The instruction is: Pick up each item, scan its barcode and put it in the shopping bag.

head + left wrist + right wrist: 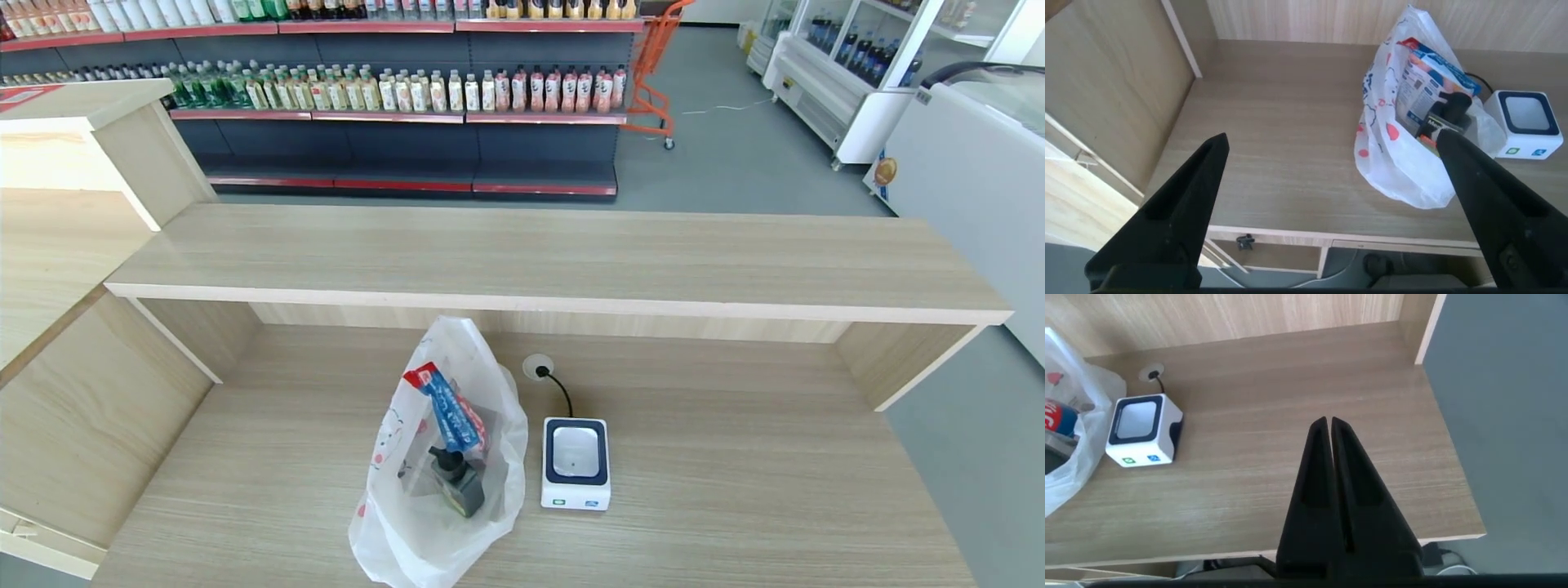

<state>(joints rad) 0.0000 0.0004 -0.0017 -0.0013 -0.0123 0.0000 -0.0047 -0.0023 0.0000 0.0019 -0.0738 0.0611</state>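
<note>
Stretching wide beneath a raised ledge, the pale wood-grain worktop (735, 457) carried the scanner (575, 463) near its middle. The shopping bag (384, 490), white translucent plastic with red and dark print, slumped just beside the scanner on the robot's left, its mouth gaping upward. The left pincer (1331, 139) hung above the worktop, beyond the bag from the scanner, its two black jaws spread far apart with nothing between them. The right pincer (1328, 425) hung over the bare wood on the scanner's other side, its jaws pressed flat together and gripping nothing. The scanner itself was a small white box with a dark blue frame around a pale window facing up. Inside the bag, on the side nearer the scanner, a blue and red package (447, 412) leaned upright, and a dark bottle with a black cap (457, 482) lay against its lower end. A thin black cable (562, 392) ran from the scanner's far edge to a round hole in the worktop.
</note>
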